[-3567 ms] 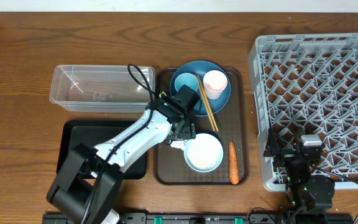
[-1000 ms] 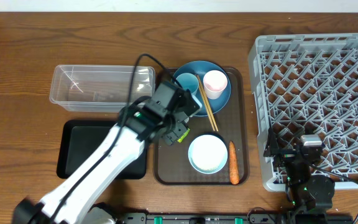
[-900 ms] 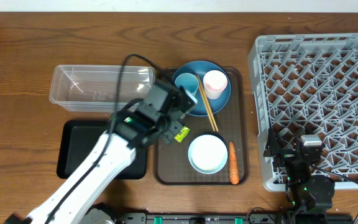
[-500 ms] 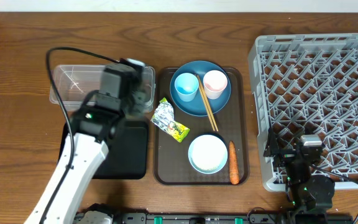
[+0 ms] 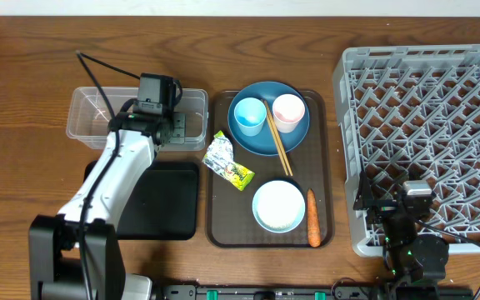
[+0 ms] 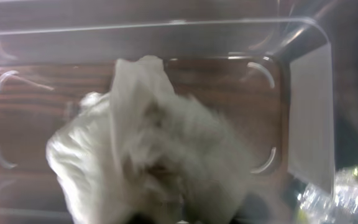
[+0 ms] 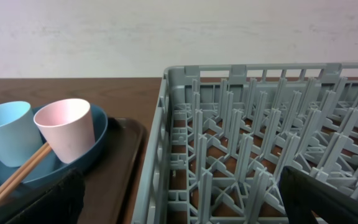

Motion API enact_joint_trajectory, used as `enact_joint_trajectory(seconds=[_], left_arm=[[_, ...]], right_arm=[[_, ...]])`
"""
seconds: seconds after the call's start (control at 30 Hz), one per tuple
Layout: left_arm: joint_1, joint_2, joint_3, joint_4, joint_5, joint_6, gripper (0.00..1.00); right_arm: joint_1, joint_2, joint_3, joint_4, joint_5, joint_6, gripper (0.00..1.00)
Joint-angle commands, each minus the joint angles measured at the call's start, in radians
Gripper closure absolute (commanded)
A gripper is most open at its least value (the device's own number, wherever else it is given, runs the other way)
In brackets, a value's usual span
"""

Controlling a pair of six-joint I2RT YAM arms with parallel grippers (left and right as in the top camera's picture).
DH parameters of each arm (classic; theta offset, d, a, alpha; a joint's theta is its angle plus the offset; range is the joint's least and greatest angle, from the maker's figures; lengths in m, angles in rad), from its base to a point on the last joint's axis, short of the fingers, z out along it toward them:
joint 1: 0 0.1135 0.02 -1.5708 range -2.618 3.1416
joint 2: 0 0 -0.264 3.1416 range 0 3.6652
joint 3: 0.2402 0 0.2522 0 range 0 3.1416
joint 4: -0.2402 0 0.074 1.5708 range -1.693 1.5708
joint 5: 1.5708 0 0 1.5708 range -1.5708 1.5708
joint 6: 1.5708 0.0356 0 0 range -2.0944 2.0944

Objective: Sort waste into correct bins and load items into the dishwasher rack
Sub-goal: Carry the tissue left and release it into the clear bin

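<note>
White napkin [image 6: 148, 149] has reached the clear tub [image 5: 90, 125] at ten o'clock; whether the left hand [image 5: 172, 127] has released it I cannot tell. Foil wrapper [image 5: 225, 160] likely follows.

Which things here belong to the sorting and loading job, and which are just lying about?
Job: crumpled napkin, foil wrapper, carrot, clear tub, black tray, dark-blue plate, light-blue cup, pink cup, chopsticks, bowl, dishwasher rack.
Lying about: brown serving tray.
</note>
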Motion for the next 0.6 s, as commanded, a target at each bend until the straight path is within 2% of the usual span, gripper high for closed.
enact_joint_trajectory(seconds=[0.0,0.07,0.2,0.4,0.57], left_arm=[[0.003,-0.020,0.018,0.020,0.015,-0.020,0.11],[0.003,-0.049,0.027,0.019,0.015,-0.036,0.07],[0.003,-0.158,0.031,-0.013,0.053,-0.082,0.04],[0.001,-0.359,0.030,-0.222,0.265,-0.240,0.03],[-0.047,-0.440,0.018,-0.362,0.303,-0.364,0.03]], right_arm=[[-0.001,0.000,-0.001,-0.004,-0.001,-0.005,0.01],[-0.001,0.000,-0.001,-0.004,-0.001,-0.005,0.01],[-0.001,0.000,-0.001,-0.004,-0.001,-0.005,0.01],[-0.001,0.000,-0.001,-0.004,-0.001,-0.005,0.01],[-0.001,0.000,-0.001,-0.004,-0.001,-0.005,0.01]])
